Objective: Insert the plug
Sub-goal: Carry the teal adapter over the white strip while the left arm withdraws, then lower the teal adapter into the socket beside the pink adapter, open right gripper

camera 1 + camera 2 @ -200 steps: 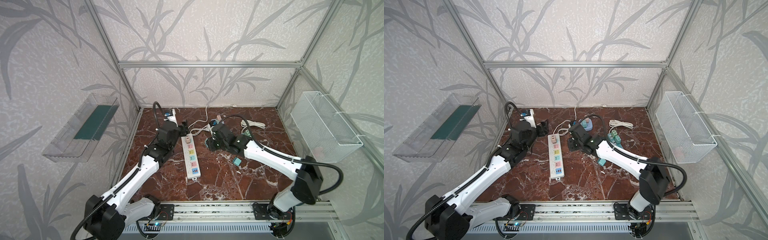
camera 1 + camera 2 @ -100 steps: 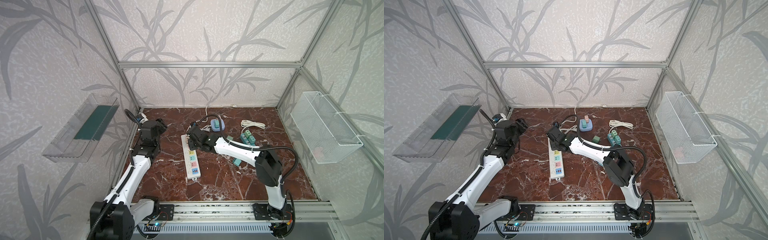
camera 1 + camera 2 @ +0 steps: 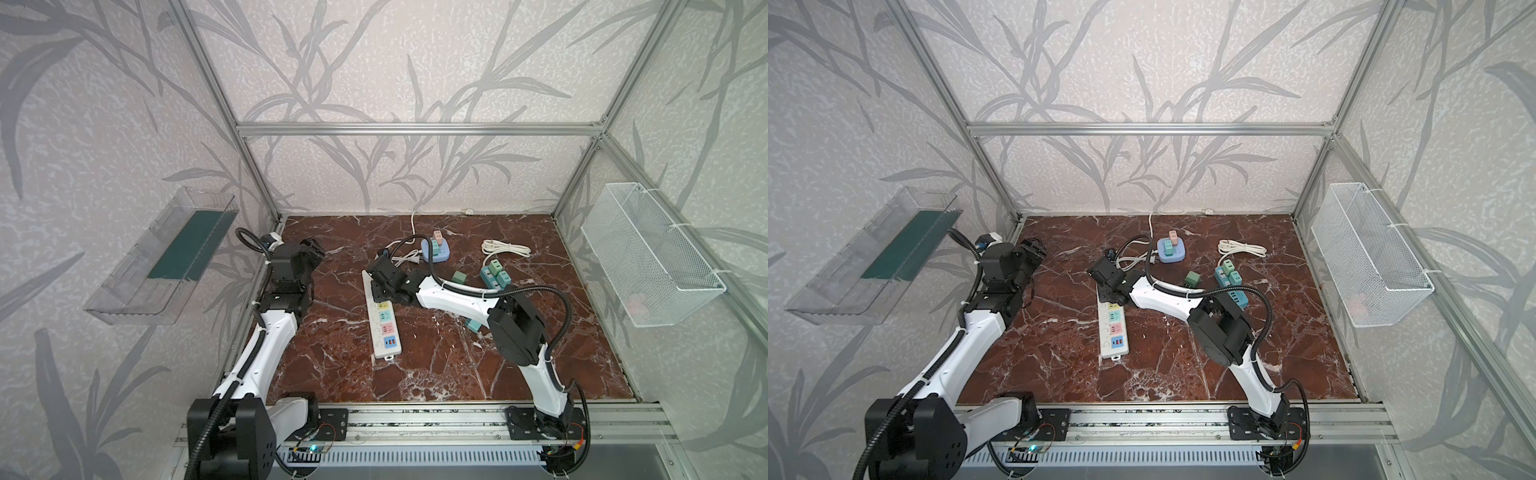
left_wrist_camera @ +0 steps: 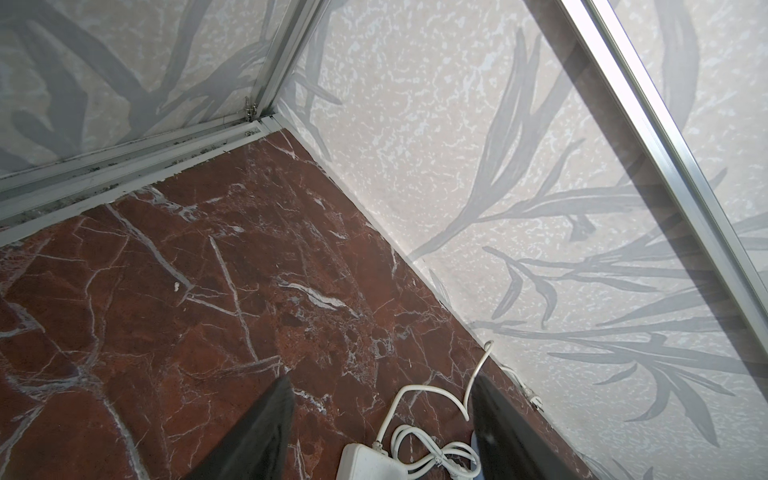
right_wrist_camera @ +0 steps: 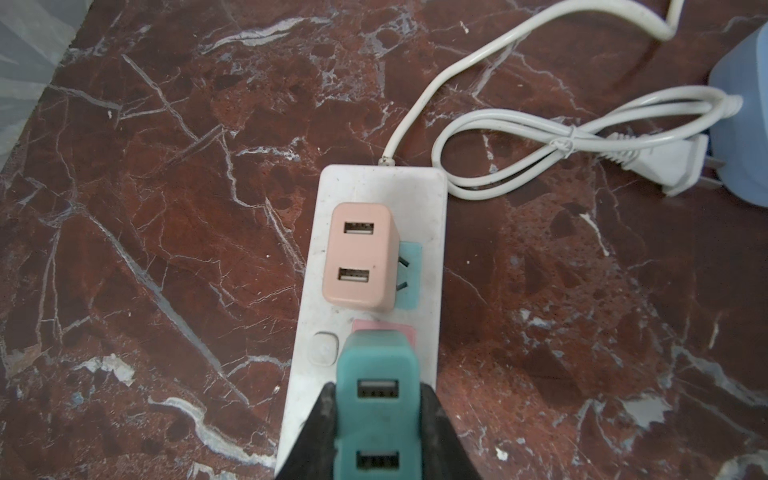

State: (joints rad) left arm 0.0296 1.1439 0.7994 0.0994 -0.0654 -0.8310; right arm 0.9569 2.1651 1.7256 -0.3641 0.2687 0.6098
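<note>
Right wrist: teal plug [image 5: 376, 370], prongs hidden.

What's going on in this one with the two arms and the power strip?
The right gripper is shut on a teal USB plug and holds it over the pink socket of the white power strip. A pink plug is already seated in the neighbouring socket. Whether the teal plug's prongs are in cannot be told from these views. The left gripper is off near the back left corner of the table, open and holding nothing.
</note>
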